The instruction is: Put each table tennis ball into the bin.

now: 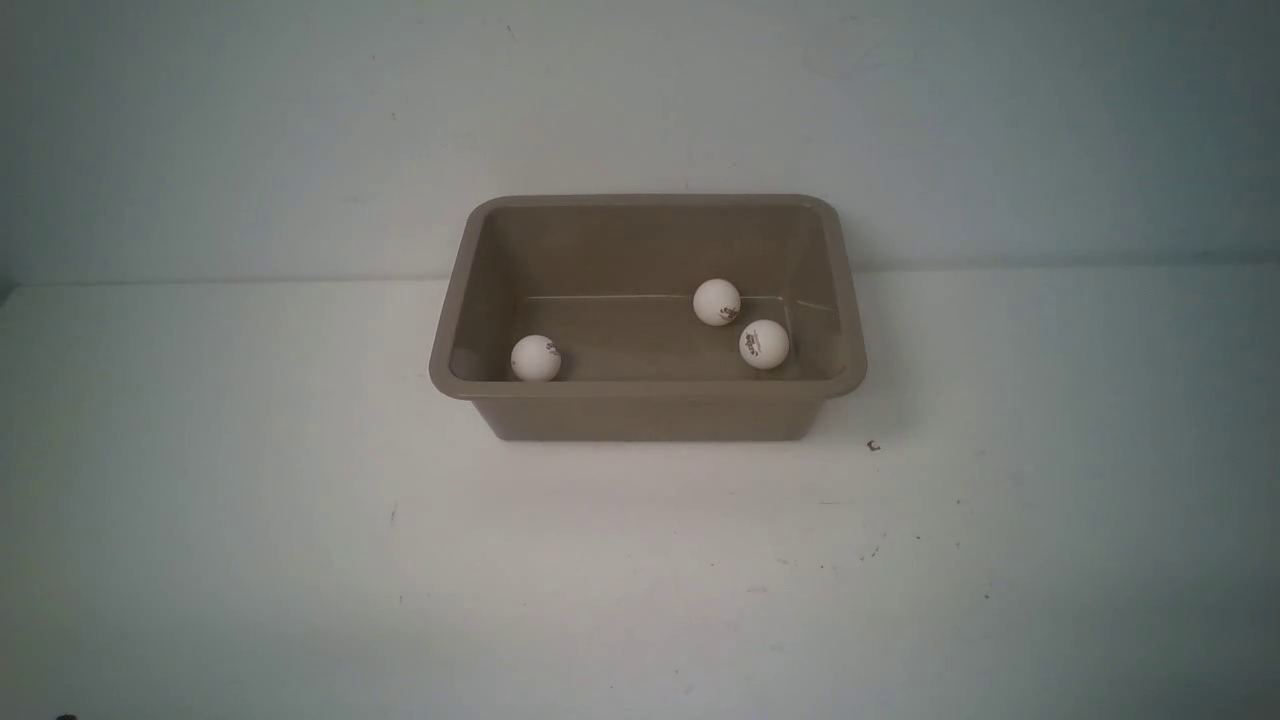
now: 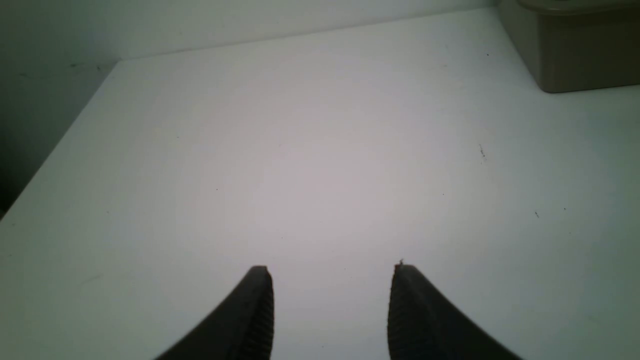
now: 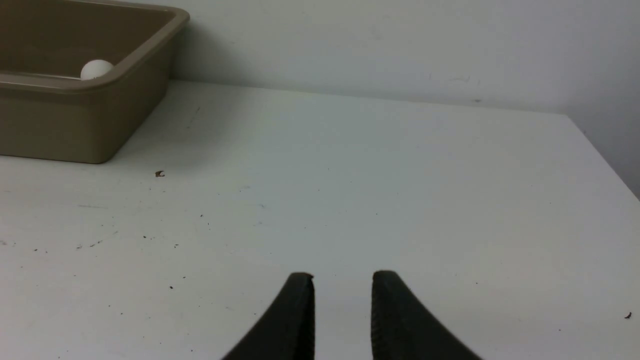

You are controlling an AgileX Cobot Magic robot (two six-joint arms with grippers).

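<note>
Both grippers sit pulled back over bare table with nothing in them: my left gripper [image 2: 331, 272] shows a gap between its ribbed fingertips and reads as partly open, and my right gripper [image 3: 343, 280] has its tips nearly together, also empty. All three table tennis balls I can find are already inside the bin [image 1: 648, 392], resting on its floor: one [image 1: 536, 358] near the front left corner, one [image 1: 717, 302] toward the right middle, and one [image 1: 764, 344] just beside it, nearer the front; I judge the job essentially done. Such balls should be very light, stiff-shelled and smooth, so I would pinch one gently across its widest part; squeeze off-centre and it will likely squirt away and roll. Only the front view lets me count the balls. From the right wrist view I catch a single ball [image 3: 96, 69] peeking over the bin rim, plus dark specks on the table [image 3: 350, 200]. From the left wrist view I get just an outer corner of the bin and no ball.
</note>
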